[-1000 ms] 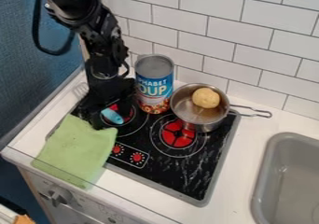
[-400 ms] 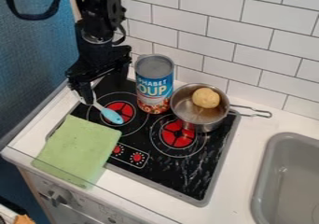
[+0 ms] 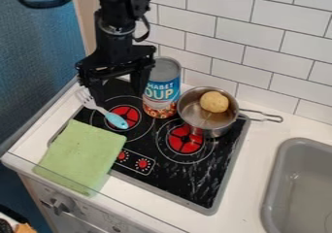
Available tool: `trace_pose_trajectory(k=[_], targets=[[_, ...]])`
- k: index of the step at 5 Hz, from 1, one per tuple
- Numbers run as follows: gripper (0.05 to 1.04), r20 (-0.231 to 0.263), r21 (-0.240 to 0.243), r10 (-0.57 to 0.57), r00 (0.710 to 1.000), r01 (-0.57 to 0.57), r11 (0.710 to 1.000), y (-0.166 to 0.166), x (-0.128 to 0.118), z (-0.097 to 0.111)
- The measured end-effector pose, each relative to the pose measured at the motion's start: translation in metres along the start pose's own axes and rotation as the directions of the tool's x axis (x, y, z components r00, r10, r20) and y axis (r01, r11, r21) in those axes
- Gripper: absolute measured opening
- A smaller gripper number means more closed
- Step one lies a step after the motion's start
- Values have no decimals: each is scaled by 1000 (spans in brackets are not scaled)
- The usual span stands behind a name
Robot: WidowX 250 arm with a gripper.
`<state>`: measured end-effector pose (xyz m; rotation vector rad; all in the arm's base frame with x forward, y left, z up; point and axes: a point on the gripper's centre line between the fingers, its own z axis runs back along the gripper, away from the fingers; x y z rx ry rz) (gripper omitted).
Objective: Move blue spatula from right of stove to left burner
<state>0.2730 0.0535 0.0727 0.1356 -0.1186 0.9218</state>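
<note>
From where I stand, the blue-handled spatula [image 3: 115, 119] lies with its handle end on the left burner [image 3: 131, 113] and its pale, tined-looking head on the counter [image 3: 262, 125] beside the stove [image 3: 214, 176]. Above the stove's back left hangs the black gripper [image 3: 118, 97], its fingers spread apart and holding nothing, with the blue-labelled can [image 3: 162, 93] just beside it. Farther out I see the metal saucepan [image 3: 217, 126] holding a round yellowish thing [image 3: 214, 102], the green cloth [image 3: 81, 154] over the stove's front-left edge, and the gray sink [image 3: 277, 183].
</note>
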Motion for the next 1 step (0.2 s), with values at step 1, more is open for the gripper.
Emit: trace_pose_trajectory(k=[1], targets=[[1001, 46, -9, -243, 969, 243, 970, -20, -25, 30]])
